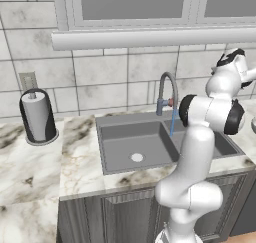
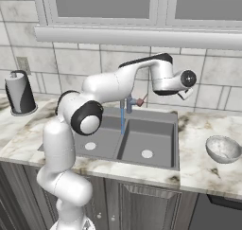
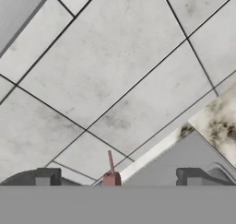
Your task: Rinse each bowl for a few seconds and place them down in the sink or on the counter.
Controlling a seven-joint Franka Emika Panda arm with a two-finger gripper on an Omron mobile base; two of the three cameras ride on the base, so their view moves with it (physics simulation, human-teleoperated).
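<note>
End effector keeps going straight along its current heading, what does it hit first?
Most likely the tiled wall behind the sink. The open end effector faces it with the red faucet lever just ahead; depth unclear.

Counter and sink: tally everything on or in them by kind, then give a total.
Bowls: 1, the pale grey bowl on the counter.
Paper towel holders: 1, the paper towel holder.
Faucets: 1, the faucet, water running.
Sink basins: 2, in the sink.
Total: 5

Paper towel roll (image 1: 37, 116) in dark holder; tiled wall (image 1: 100, 77); window (image 1: 132, 2).
</note>
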